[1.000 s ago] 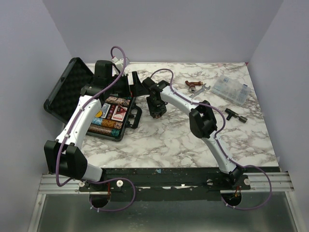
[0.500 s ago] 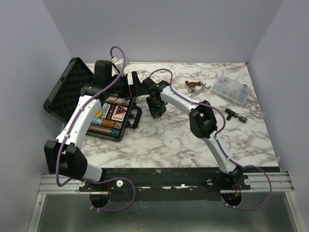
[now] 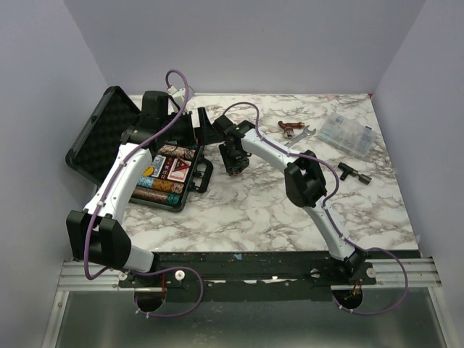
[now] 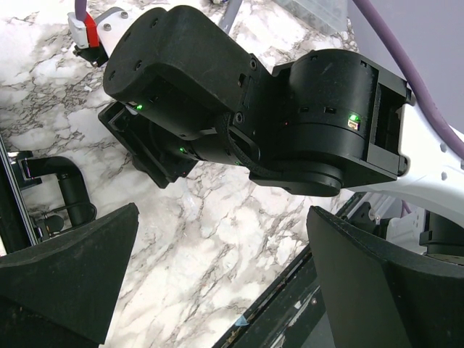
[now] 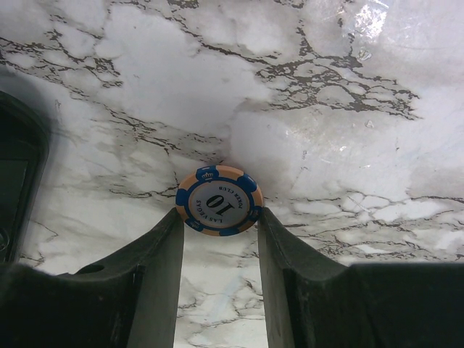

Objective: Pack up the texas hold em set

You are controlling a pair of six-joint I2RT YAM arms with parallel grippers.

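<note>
Marble-patterned table carries everything. On its left side lies the black briefcase, its foam-lined lid thrown back toward the left wall. The left arm reaches over the case, and the left gripper hangs past the case's far right corner with its fingers spread wide and nothing between them. In the left wrist view, the other arm's black wrist housing fills the space beyond them.

The right arm bends in from the right, and the right gripper points down at the marble just beside the briefcase handle. A clear plastic box sits well apart, near the far right corner.

Inside the case are rows of chips along the near edge, with a red deck and a blue deck behind them. A silver wrench lies between the arms and the box.

Smallest is one poker chip — orange and blue, marked 10 — with both right fingertips pressed against its edge. It seems pinched, though whether it is clear of the marble cannot be told.
</note>
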